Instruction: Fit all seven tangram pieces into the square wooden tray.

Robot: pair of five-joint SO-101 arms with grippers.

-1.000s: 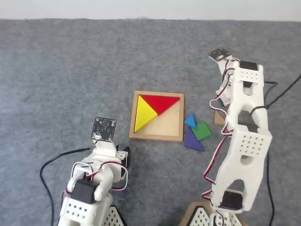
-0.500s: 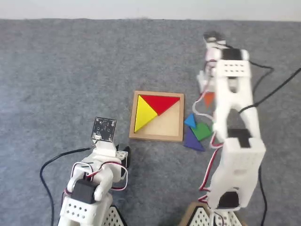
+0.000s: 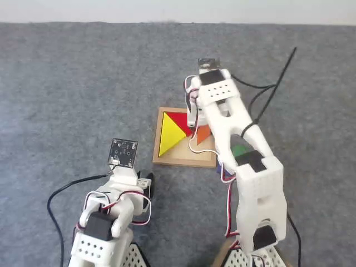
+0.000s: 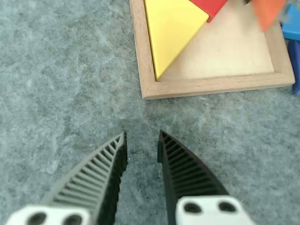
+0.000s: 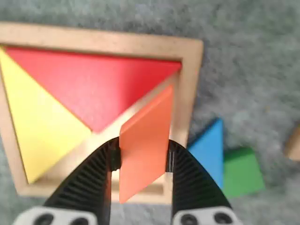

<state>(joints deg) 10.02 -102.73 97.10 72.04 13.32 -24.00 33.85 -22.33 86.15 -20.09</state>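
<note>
1. my right gripper [image 5: 142, 157] is clamped on the orange piece [image 5: 145, 150], one finger pressed on each of its opposite edges.
2. the orange piece hangs over the square wooden tray [image 5: 192, 93], above the bare floor between the red triangle [image 5: 93, 89] and the tray wall on the side where the blue triangle [image 5: 206, 145] lies. i cannot tell whether its lower corner touches the floor yet.
3. the yellow triangle [image 5: 42, 136] and the red triangle already lie flat in the tray, meeting along one edge. so i judge this is the third piece of seven, about to be placed.
4. the blue triangle and the green square [image 5: 240, 178] wait on the carpet just beside the tray.
5. my left gripper [image 4: 142, 140] has its jaws apart and holds nothing. it sits over the carpet near the tray's rim, by the yellow triangle's corner.
6. next, as i see it: line the orange piece's long edge up with the red triangle's free edge, lower it flat, then let go. if it comes down tilted it may ride up on the red piece or the rim.
</note>
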